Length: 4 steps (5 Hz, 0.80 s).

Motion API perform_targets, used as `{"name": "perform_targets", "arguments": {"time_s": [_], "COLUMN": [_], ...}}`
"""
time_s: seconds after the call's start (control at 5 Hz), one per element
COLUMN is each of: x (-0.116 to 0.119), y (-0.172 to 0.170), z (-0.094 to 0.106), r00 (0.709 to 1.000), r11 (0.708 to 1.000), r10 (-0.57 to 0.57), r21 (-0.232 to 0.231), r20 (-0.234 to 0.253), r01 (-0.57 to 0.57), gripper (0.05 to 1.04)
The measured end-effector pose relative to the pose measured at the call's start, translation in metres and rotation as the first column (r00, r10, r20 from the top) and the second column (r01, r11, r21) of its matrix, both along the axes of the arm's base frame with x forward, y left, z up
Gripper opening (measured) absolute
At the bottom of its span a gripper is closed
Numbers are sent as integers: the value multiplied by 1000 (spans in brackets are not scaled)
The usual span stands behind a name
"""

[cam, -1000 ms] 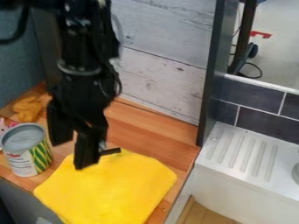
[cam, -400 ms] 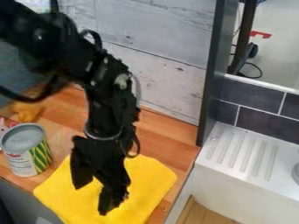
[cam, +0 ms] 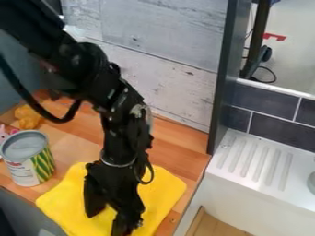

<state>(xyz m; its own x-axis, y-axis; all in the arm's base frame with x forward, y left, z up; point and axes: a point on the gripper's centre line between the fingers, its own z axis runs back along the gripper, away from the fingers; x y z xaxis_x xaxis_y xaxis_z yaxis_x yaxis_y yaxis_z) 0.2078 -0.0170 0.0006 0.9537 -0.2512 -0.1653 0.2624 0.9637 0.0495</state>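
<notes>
The black gripper (cam: 111,221) hangs over the front part of a yellow cloth (cam: 163,188), its two fingers spread apart with the cloth visible between them. The cloth lies flat on the wooden counter. Whether the fingertips touch the cloth I cannot tell, and part of the cloth is hidden behind the gripper. To the left of the cloth stands an upright can (cam: 29,159) with a white, green and yellow label.
An orange-yellow object (cam: 27,116) and a pinkish thing (cam: 5,132) sit on the counter (cam: 178,144) at the left. A dark upright panel (cam: 223,78) divides the counter from a white sink with a ridged drainboard (cam: 255,161) at the right.
The gripper has moved forward and to the right across the cloth, toward the bottom of the view. The cloth and the can have stayed in place.
</notes>
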Motion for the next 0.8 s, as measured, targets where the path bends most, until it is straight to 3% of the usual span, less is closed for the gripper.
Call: {"name": "perform_targets", "arguments": {"time_s": [0.2,0.4,0.6,0.8], "x": [26,83,119,141], "y": [5,12,12,12], "z": [-4,-4,-3,-3], "r00": [999,990,987,986], "r11": [999,992,991,990], "r10": [49,119,131,132], "r21": [-21,-50,-52,-51], "r20": [11,78,97,100], "r01": [-48,-116,-127,-128], "gripper": [1000,1000,1001,1000]}}
